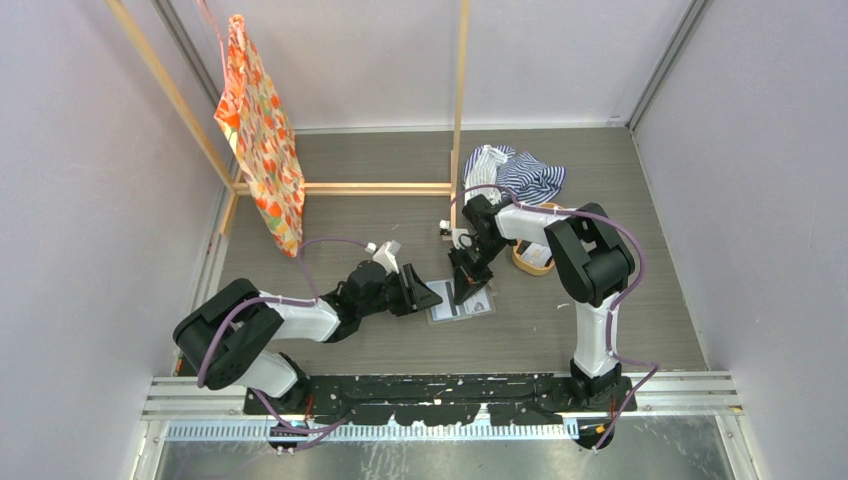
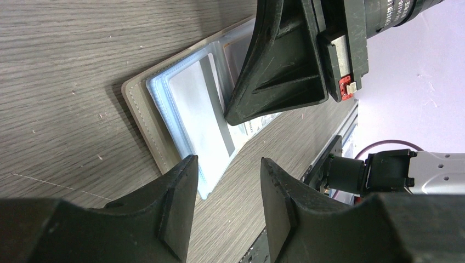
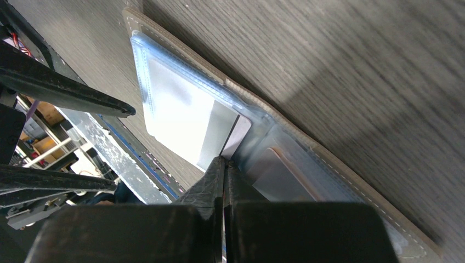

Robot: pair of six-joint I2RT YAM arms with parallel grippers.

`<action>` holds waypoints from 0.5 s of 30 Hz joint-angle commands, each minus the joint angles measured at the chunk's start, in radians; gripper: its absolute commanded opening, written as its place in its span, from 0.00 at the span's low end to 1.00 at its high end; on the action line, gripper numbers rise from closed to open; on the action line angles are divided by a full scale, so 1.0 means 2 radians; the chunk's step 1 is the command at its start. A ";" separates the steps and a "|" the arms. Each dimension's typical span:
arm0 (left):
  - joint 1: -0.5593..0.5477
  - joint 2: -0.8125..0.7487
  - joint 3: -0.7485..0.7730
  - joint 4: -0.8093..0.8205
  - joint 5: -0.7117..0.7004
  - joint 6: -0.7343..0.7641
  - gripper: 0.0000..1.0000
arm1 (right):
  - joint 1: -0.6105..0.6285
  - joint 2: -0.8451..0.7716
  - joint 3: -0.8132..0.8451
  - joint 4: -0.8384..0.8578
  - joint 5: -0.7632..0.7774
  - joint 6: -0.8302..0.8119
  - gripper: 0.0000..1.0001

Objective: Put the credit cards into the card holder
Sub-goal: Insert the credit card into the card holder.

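Observation:
The card holder lies open and flat on the table, its grey-taupe cover edged round clear plastic sleeves. A pale whitish credit card with a grey stripe lies on the left sleeve page. My right gripper points down at the holder's middle, shut, its tips touching that card's inner edge. I cannot tell whether the card is pinched between them. My left gripper hovers open over the holder's left edge, by its near corner, with part of the holder and bare table between the fingers. In the top view it sits at the holder's left edge.
An oval orange-tan tray sits behind the right arm, with a striped cloth beyond it. A wooden frame stands at the back left, an orange-patterned bag hanging from it. The table's metal rail runs along the near edge.

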 commanded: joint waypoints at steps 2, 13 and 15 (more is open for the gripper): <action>-0.001 -0.011 0.006 0.028 -0.009 0.003 0.47 | 0.001 0.015 0.006 -0.005 0.031 -0.005 0.01; -0.001 0.026 0.010 0.057 -0.006 -0.007 0.45 | 0.001 0.017 0.008 -0.008 0.027 -0.005 0.01; -0.001 0.038 0.012 0.065 -0.005 -0.010 0.45 | 0.001 0.017 0.008 -0.009 0.027 -0.004 0.01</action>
